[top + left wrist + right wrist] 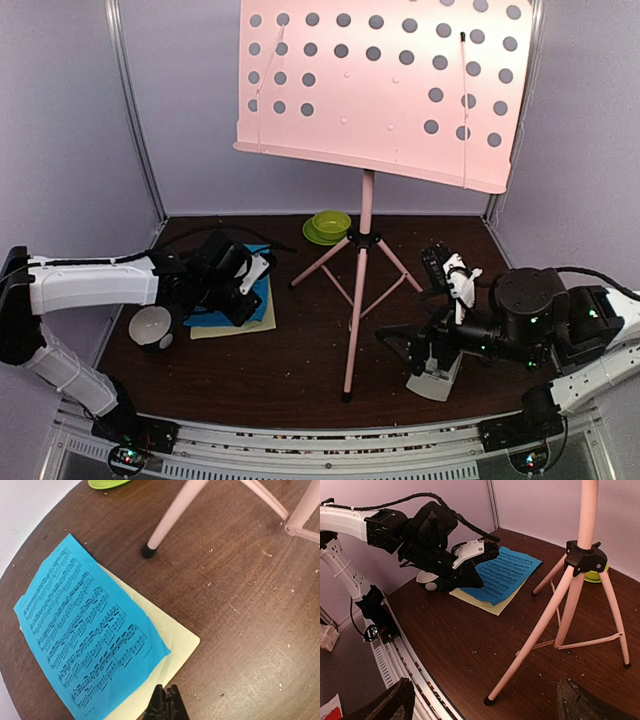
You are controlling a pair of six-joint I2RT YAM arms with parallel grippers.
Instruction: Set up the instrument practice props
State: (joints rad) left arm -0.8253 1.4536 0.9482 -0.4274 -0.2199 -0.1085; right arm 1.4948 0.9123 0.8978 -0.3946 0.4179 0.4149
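The pink tripod music stand stands mid-table, its perforated desk high at the back. Its legs show in the right wrist view and the left wrist view. A blue music sheet lies on a pale-yellow sheet at the left. My left gripper is shut, its tips just over the yellow sheet's near edge. My right gripper is open wide and empty, high over the table at the right. A white wedge, apparently the metronome, lies under the right arm, partly hidden.
A green cup and saucer sit behind the stand's legs. A small white-and-black bowl sits by the left arm, left of the sheets. The table's front rail runs below the right gripper. Purple walls enclose the table.
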